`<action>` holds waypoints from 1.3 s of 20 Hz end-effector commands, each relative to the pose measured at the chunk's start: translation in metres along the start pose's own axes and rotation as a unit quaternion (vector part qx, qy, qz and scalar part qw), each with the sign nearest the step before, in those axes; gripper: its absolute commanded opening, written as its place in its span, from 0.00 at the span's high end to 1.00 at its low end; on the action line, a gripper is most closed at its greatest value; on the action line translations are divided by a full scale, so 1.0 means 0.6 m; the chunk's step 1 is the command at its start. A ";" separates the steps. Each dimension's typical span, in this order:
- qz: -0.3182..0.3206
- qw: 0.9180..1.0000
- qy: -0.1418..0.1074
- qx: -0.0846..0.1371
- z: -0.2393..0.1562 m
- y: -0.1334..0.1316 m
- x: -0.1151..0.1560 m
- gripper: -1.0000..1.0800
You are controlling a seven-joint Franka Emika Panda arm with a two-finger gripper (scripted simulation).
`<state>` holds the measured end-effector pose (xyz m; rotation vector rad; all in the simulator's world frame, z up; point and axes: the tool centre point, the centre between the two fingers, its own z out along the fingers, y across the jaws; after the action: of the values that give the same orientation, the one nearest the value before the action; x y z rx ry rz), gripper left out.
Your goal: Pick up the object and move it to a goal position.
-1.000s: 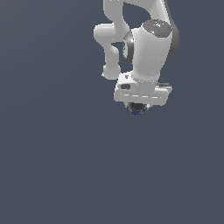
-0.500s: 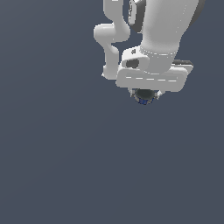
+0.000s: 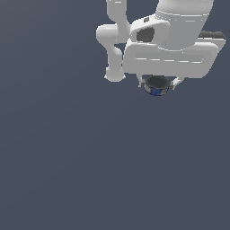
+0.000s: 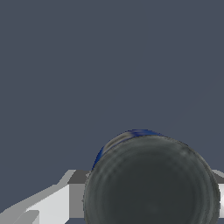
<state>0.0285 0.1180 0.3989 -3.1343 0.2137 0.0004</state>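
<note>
Exterior view – pincer (image 3: 157,85) clamped on tin (image 3: 157,86).

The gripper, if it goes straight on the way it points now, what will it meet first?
The gripper is already closed on the small blue tin. Past the tin, the wrist view shows only plain grey ground, so the way looks free, though depth is unclear.

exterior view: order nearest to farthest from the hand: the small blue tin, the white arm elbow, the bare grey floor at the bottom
1. Small round blue and silvery tin: right at the hand, under the white bar.
2. White arm elbow: toward the exterior view's left.
3. Bare grey floor: bottom, farthest.
</note>
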 end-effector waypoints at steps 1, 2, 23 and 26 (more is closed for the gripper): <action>0.000 1.000 0.000 0.000 -0.025 -0.003 0.007 1.00; 0.000 1.000 0.000 0.000 -0.034 -0.004 0.010 1.00; 0.000 1.000 0.000 0.000 -0.153 -0.019 0.051 1.00; 0.000 1.000 0.000 0.000 -0.159 -0.020 0.054 1.00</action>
<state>0.0614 0.1251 0.4916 -3.1344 0.2137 0.0015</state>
